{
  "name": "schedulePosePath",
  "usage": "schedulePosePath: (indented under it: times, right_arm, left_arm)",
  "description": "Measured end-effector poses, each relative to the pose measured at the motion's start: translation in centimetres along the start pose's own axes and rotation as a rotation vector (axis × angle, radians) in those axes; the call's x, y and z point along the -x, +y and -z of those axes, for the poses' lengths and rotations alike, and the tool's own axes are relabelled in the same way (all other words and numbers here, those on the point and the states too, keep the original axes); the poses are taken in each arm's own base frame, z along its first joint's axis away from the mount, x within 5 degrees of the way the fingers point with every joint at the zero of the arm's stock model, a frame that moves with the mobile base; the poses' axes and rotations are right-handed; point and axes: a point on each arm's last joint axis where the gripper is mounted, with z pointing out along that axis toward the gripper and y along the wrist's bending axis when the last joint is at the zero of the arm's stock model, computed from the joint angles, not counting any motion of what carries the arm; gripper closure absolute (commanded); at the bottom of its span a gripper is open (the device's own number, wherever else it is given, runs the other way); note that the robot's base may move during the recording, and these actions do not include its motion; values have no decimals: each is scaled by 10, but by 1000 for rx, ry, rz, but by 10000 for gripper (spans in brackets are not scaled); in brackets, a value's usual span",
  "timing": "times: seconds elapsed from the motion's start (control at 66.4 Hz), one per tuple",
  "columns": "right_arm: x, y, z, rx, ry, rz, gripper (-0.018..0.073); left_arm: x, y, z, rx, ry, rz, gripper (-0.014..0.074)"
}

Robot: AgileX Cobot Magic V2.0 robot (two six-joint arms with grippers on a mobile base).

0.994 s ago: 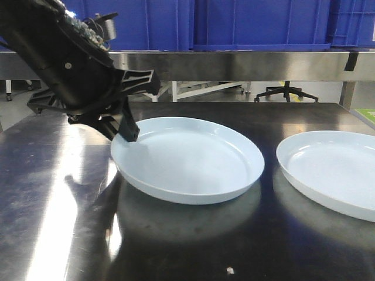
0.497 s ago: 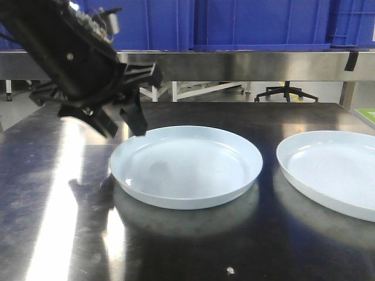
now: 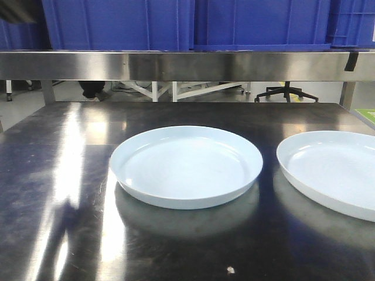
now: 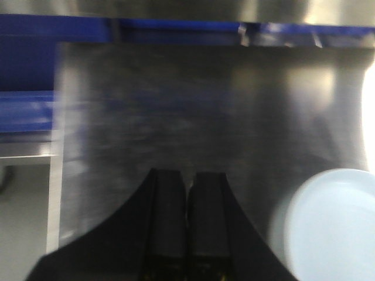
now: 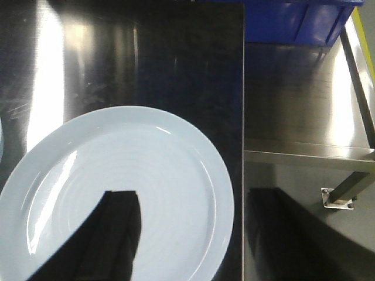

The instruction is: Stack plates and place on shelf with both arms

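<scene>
Two pale blue-white plates lie flat and apart on the dark steel table (image 3: 53, 175): the left plate (image 3: 186, 167) near the middle and the right plate (image 3: 334, 172) cut by the frame edge. Only my left gripper shows in the front view, blurred at the top left corner. In the blurred left wrist view, my left gripper (image 4: 187, 178) is shut with nothing in it, above bare tabletop, with the left plate (image 4: 337, 228) at its lower right. My right gripper (image 5: 192, 196) is open above the right plate (image 5: 170, 170), one finger over the plate and the other past its right rim. The shelf's steel front rail (image 3: 234, 64) runs behind the table.
Blue crates (image 3: 176, 23) sit on the shelf above the rail. The table's right edge (image 5: 243, 117) drops to a lower steel surface with a rail and bracket (image 5: 340, 196). An office chair base (image 3: 286, 93) stands beyond the table.
My left arm, which was at the left plate's far-left rim, has lifted away to the top left corner of the front view. The plate, slightly tipped before, now lies flat.
</scene>
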Motion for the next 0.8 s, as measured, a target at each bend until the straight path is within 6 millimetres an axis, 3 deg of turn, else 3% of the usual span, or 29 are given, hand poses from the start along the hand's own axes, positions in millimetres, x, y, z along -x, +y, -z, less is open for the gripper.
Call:
schedulePosePath:
  times: [0.12, 0.226, 0.407, 0.512, 0.798]
  right_arm:
    - [0, 0, 0, 0, 2, 0, 62]
    - [0, 0, 0, 0, 2, 0, 62]
    - [0, 0, 0, 0, 2, 0, 62]
    - [0, 0, 0, 0, 2, 0, 62]
    - [0, 0, 0, 0, 2, 0, 62]
  left_arm:
    - [-25, 27, 14, 82, -1, 37, 513]
    - [-60, 41, 19, 128, 22, 66, 513]
    - [-133, 47, 23, 148, 63, 84, 513]
    - [-160, 47, 29, 139, 49, 107, 513]
    - [-162, 44, 49, 128, -84, 103, 513]
